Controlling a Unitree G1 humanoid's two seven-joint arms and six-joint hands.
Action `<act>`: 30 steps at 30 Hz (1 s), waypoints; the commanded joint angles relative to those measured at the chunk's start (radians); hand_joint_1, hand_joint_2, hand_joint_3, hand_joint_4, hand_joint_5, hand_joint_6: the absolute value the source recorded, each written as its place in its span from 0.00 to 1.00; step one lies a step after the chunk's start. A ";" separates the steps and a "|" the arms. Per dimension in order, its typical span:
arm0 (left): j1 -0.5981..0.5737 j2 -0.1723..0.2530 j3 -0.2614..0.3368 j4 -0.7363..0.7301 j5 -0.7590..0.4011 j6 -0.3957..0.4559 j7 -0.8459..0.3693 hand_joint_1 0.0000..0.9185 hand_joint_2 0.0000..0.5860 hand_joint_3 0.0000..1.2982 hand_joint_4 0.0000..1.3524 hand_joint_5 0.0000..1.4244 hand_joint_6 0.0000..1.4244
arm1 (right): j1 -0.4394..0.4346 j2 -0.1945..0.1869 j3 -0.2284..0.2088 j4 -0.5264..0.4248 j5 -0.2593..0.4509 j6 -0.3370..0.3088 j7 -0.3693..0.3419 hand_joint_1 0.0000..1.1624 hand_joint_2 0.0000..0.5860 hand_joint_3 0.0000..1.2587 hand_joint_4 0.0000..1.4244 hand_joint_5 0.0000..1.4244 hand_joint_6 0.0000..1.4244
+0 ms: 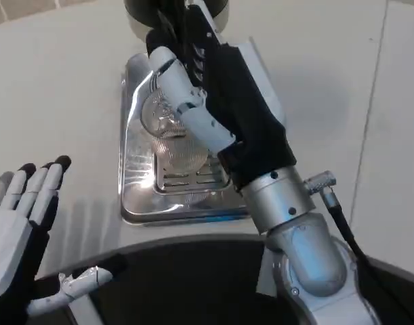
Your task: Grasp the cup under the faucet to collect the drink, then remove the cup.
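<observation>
The right hand (193,101) is in front of the clear cup (167,128) on the drip tray (135,196), partly hiding it; the left hand (20,217) lies spread beside the tray.

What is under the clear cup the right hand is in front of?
The clear ribbed plastic cup stands on a shiny metal drip tray with slots. The right hand hides the cup's right side.

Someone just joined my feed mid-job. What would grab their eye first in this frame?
First the right hand, reaching across the picture's middle in front of a clear cup on the shiny metal drip tray. Then the left hand, waiting at the lower left with fingers spread, holding nothing. A dark rounded dispenser sits at the top, behind the tray.
</observation>
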 commanded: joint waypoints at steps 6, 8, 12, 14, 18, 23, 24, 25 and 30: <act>-0.001 -0.003 0.012 0.022 -0.017 -0.015 0.012 0.00 0.20 0.00 0.00 0.00 0.00 | -0.035 -0.029 0.074 -0.080 -0.080 0.172 0.087 0.00 0.89 0.01 0.00 0.00 0.00; 0.000 -0.007 0.015 0.026 -0.022 -0.020 0.018 0.00 0.20 0.00 0.00 0.00 0.00 | -0.046 -0.044 0.092 -0.095 -0.104 0.214 0.109 0.00 0.90 0.02 0.00 0.00 0.00; 0.008 -0.016 0.024 0.032 -0.030 -0.028 0.034 0.00 0.20 0.00 0.00 0.00 0.00 | -0.083 -0.082 0.144 -0.132 -0.194 0.311 0.157 0.00 0.92 0.03 0.00 0.00 0.00; 0.009 -0.015 0.024 0.034 -0.029 -0.027 0.033 0.00 0.20 0.00 0.00 0.00 0.00 | -0.099 -0.096 0.170 -0.155 -0.244 0.355 0.174 0.00 0.94 0.03 0.00 0.00 0.00; 0.010 -0.018 0.023 0.036 -0.026 -0.023 0.036 0.00 0.20 0.00 0.00 0.00 0.00 | -0.126 -0.112 0.240 -0.208 -0.406 0.471 0.218 0.00 0.97 0.03 0.00 0.00 0.00; 0.004 -0.025 0.026 0.044 -0.026 -0.017 0.044 0.00 0.20 0.00 0.00 0.00 0.00 | -0.136 -0.106 0.288 -0.235 -0.547 0.556 0.265 0.00 0.99 0.03 0.00 0.00 0.00; 0.002 -0.026 0.027 0.046 -0.027 -0.016 0.047 0.00 0.20 0.00 0.00 0.00 0.00 | -0.136 -0.102 0.293 -0.238 -0.567 0.569 0.272 0.00 0.99 0.03 0.00 0.00 0.00; -0.001 -0.027 0.028 0.050 -0.029 -0.015 0.049 0.00 0.20 0.00 0.00 0.00 0.00 | -0.134 -0.095 0.294 -0.241 -0.580 0.579 0.276 0.00 0.99 0.03 0.00 0.00 0.00; -0.044 -0.046 0.040 0.098 -0.065 -0.028 0.091 0.00 0.19 0.00 0.00 0.00 0.01 | -0.123 -0.076 0.286 -0.245 -0.609 0.594 0.284 0.00 1.00 0.03 0.00 0.00 0.00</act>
